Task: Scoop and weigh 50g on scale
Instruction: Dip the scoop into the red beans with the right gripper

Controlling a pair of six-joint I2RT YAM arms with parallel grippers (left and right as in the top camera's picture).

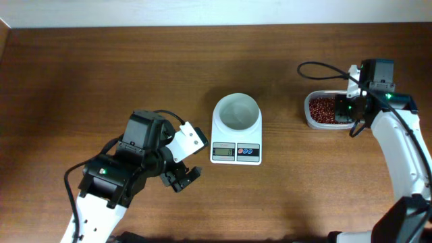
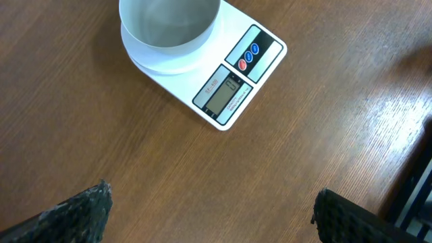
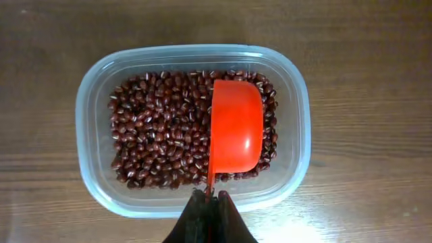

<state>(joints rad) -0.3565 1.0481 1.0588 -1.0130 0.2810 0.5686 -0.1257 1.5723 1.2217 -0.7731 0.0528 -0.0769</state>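
Note:
The white scale stands mid-table with an empty white bowl on it; the left wrist view shows the scale with its bowl too. Dark reddish-brown beans fill a clear tub, which sits at the right. My right gripper is shut on the handle of an orange-red scoop whose bowl hangs on its side just above the beans. In the overhead view the right gripper hangs over the tub. My left gripper is open above bare table, left of the scale.
The wooden table stretches left and behind the scale. A black cable loops above the tub beside the right arm.

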